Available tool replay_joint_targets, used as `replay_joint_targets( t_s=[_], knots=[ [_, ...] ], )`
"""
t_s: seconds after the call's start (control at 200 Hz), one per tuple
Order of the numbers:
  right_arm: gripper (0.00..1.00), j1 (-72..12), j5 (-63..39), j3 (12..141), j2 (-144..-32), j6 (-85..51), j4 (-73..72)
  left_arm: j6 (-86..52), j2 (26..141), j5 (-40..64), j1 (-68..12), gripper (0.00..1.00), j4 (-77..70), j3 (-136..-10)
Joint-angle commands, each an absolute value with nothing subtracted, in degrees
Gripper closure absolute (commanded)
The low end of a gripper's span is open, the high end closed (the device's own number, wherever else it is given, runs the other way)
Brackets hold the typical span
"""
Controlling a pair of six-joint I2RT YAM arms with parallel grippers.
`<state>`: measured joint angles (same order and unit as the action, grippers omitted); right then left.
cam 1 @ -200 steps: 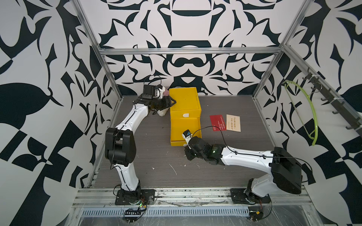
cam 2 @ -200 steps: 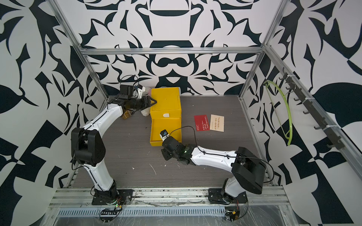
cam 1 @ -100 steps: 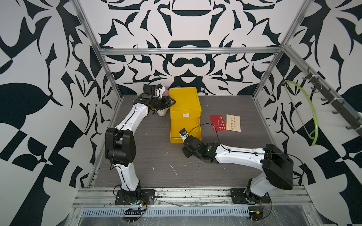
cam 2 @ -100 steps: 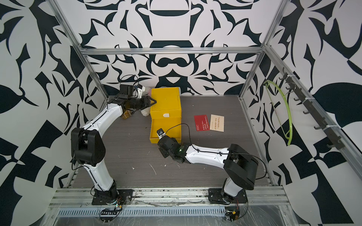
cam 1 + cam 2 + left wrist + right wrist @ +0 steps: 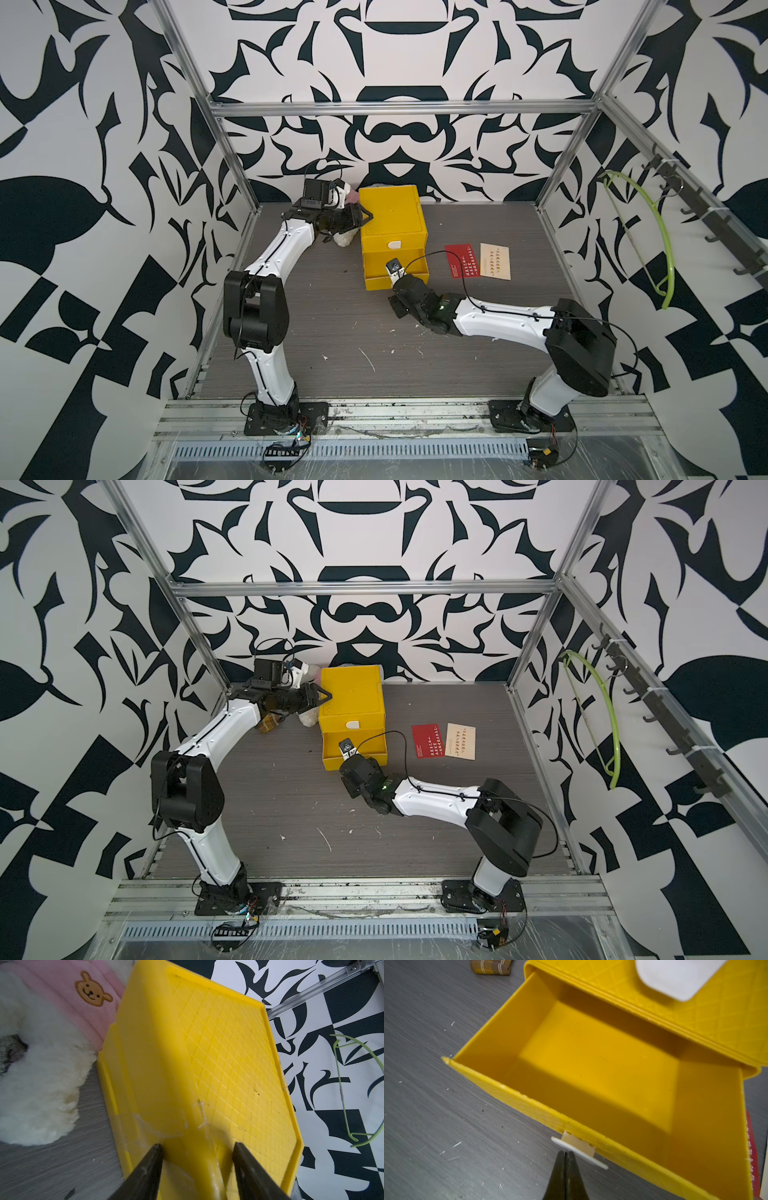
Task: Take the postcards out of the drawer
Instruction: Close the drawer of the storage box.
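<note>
At the drawer front: right pincer (image 5: 565,1154) pressed closed, empty, beside white handle (image 5: 579,1152).
Left pincer (image 5: 197,1147): half-spread astride yellow box (image 5: 207,1053).
Postcards: two, red (image 5: 462,260), cream (image 5: 495,261).

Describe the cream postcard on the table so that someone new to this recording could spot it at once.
Find the yellow plastic drawer box at the back of the grey table. On its open drawer's far side from the white fluffy toy, two cards lie flat, side by side. The cream postcard is the outer one; its neighbour is the red postcard.

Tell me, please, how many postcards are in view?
2: a red card and a cream card side by side on the table right of the yellow box; others may be hidden.
</note>
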<state>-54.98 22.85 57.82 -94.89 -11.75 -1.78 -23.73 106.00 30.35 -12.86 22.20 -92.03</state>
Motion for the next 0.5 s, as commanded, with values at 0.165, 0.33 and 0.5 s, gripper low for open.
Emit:
replay_joint_targets(
  t_s=[0.165, 0.33, 0.5],
  knots=[
    [1.00, -53.01, 26.29, 63.78, -100.86, -5.59, -13.20, -21.96, 108.89, 30.26, -13.62, 0.41, 27.29, -91.78],
    [1.00, -51.80, 28.80, 66.52, -105.86, -2.24, -19.08, -21.88, 108.78, 30.41, -13.62, 0.42, 27.55, -91.67],
    [1.00, -51.16, 30.97, 69.26, -109.95, -0.16, -22.89, -21.80, 108.61, 30.32, -13.62, 0.42, 27.75, -91.63]
  ],
)
